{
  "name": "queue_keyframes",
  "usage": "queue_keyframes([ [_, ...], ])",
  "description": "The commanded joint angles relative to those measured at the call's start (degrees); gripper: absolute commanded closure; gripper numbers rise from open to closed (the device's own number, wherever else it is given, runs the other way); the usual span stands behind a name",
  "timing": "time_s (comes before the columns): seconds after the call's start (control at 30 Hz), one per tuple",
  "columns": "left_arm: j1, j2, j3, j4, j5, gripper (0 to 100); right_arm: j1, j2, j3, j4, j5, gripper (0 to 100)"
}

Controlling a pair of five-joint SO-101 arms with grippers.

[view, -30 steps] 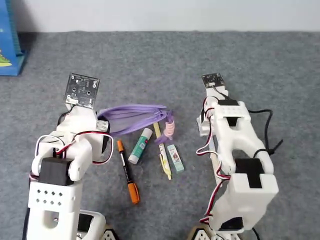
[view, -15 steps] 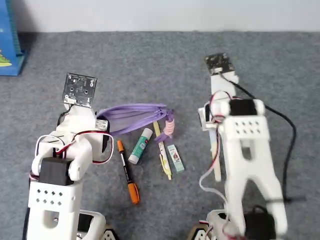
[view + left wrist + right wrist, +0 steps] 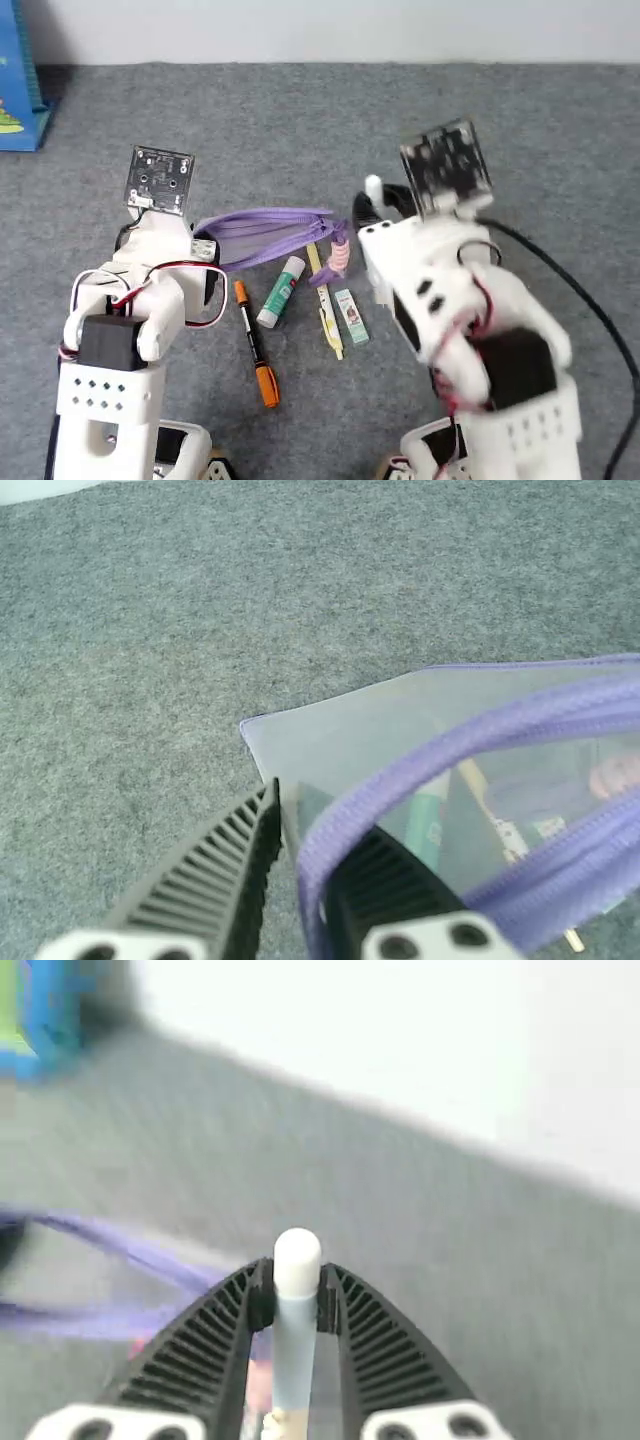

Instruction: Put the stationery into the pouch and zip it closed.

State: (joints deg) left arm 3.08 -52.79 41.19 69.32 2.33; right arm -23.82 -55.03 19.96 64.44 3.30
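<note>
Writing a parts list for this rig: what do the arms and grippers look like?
The left arm and right arm are white shells around black motors, with red, white and black wires and a dark square circuit board at each wrist. The left gripper and right gripper have black ribbed fingers on white bases.

Soft, even light is falling from above on the grey bench, bright and without glare, and the arms are casting only faint shadows. In the high view the right arm is smearing with motion blur while the left arm is showing crisp. In the right wrist view the background is streaking behind the right tool, and the pen it is gripping is catching the light on its white cap. In the left wrist view light is passing through the translucent pouch pinched in the left tool.
</note>
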Motion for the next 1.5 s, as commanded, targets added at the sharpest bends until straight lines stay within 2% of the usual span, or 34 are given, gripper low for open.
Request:
queue_keyframes([
  [0.0,-0.2,-0.2,-4.9,1.0,0.4,99,-3.8,-4.8,-1.4,-7.4,-1.4,99.1],
  [0.2,-0.2,9.6,-10.2,3.8,0.4,99,-10.6,-8.6,-1.6,-16.8,-2.0,99.1],
  [0.4,-0.3,17.7,-13.4,3.6,0.7,99,-14.4,-8.7,-0.4,-24.4,-2.2,99.1],
  [0.63,-0.3,17.7,-13.6,3.6,0.7,99,-14.3,-8.3,15.8,-44.0,-0.7,99.1],
  [0.8,-0.3,17.7,-13.6,3.6,0.7,99,-14.4,-7.7,24.9,-49.7,1.7,99.1],
  [1.0,-0.3,17.7,-13.6,3.5,0.7,99,-14.5,-7.1,28.7,-49.5,1.7,97.7],
  [1.2,-0.3,17.7,-13.7,3.3,0.8,99,-13.5,-8.3,27.0,-41.4,1.7,79.8],
  [1.3,-0.7,17.7,-13.7,3.3,0.8,99,-10.9,-8.5,22.4,-34.0,-1.3,82.0],
  [1.47,-6.6,17.7,-15.6,2.3,2.5,99,-2.7,-5.1,14.9,-17.8,-5.5,86.7],
])
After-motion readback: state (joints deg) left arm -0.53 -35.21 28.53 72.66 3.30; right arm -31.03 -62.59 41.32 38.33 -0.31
